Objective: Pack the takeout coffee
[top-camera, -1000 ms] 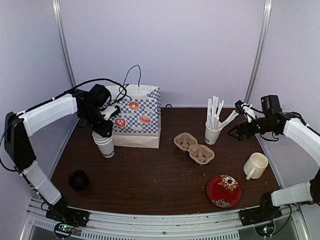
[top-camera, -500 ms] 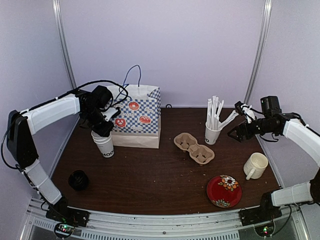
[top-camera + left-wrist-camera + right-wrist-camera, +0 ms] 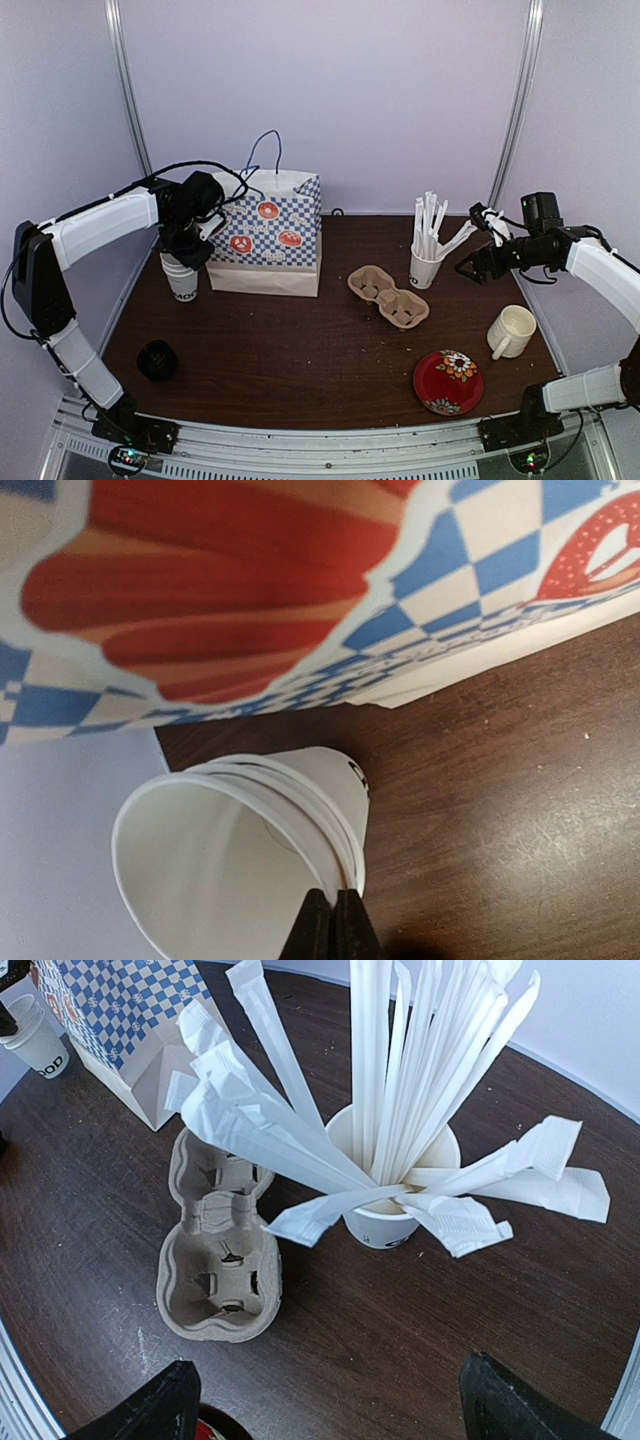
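Left gripper (image 3: pixel 186 250), seen from above, sits at the rim of a stack of white paper cups (image 3: pixel 180 279) with black lettering. The stack is at the back left of the dark brown wooden table (image 3: pixel 300 350), just left of a blue-and-white checked paper bag (image 3: pixel 270 235) printed with doughnuts. A round black plastic lid (image 3: pixel 157 359) lies near the front left. The right gripper (image 3: pixel 476 266) hangs beside a white paper cup of wrapped stirrer sticks (image 3: pixel 427 268). A beige moulded-pulp cup carrier (image 3: pixel 388 296), a cream ceramic mug (image 3: pixel 512 330) and a red flowered plate (image 3: pixel 448 381) lie apart from one another.

The left wrist view shows the black fingers pinched tight on the cups' rim, with the bag close behind.

The right wrist view shows its jaws spread wide with nothing between them, in front of the stirrer cup and the carrier.
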### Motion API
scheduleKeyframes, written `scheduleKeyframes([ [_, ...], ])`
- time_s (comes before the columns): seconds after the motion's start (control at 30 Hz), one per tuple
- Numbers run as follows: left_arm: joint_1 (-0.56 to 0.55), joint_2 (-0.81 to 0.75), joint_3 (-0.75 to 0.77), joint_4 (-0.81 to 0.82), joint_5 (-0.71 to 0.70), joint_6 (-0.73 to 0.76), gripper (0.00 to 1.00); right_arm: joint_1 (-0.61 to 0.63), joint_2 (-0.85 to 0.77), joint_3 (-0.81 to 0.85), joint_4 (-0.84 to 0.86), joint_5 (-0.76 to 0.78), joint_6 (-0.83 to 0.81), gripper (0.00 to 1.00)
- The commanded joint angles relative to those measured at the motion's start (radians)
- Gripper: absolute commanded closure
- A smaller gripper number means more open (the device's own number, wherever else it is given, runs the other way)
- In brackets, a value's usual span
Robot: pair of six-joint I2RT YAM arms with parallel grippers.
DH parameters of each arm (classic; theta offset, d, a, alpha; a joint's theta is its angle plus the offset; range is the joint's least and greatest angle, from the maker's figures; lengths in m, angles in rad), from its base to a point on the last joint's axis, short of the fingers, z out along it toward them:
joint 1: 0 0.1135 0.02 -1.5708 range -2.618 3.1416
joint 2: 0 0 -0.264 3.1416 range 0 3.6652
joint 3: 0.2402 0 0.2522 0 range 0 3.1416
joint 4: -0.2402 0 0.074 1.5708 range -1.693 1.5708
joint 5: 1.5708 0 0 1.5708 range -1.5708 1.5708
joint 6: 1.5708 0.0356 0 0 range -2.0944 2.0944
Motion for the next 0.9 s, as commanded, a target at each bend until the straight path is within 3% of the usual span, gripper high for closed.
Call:
scheduleKeyframes([
  [0.0, 0.002, -0.038, -0.001, 0.009, -0.089, 0.011, 1.00, -0.005, -0.005, -0.001, 0.011, -0.012, -0.002, 0.07],
  [0.17, 0.017, -0.059, -0.009, -0.003, -0.083, 0.006, 1.00, -0.004, -0.009, 0.000, 0.003, -0.036, 0.008, 0.07],
  [0.23, 0.067, -0.087, -0.018, 0.006, 0.062, -0.014, 1.00, -0.005, -0.006, 0.001, 0.004, -0.044, 0.011, 0.07],
  [0.33, 0.089, -0.118, -0.045, 0.020, -0.007, -0.022, 1.00, -0.004, -0.001, 0.003, 0.006, -0.050, 0.013, 0.07],
  [0.4, 0.142, -0.151, -0.050, 0.019, 0.134, -0.038, 1.00, -0.005, -0.003, 0.002, 0.005, -0.052, 0.014, 0.07],
  [0.47, 0.158, -0.178, -0.091, 0.054, 0.044, -0.044, 1.00, -0.005, -0.006, 0.000, 0.006, -0.053, 0.014, 0.07],
  [0.53, 0.207, -0.185, -0.084, 0.024, 0.156, -0.052, 1.00, -0.005, -0.006, 0.000, 0.005, -0.053, 0.015, 0.07],
  [0.6, 0.221, -0.194, -0.096, 0.026, 0.081, -0.098, 1.00, -0.005, -0.005, 0.000, 0.006, -0.055, 0.019, 0.07],
  [0.67, 0.263, -0.200, -0.087, 0.017, 0.207, -0.090, 1.00, -0.005, -0.006, 0.000, 0.004, -0.057, 0.019, 0.07],
  [0.87, 0.260, -0.211, -0.061, -0.002, 0.117, -0.068, 1.00, -0.005, -0.011, -0.003, 0.008, -0.053, 0.018, 0.08],
])
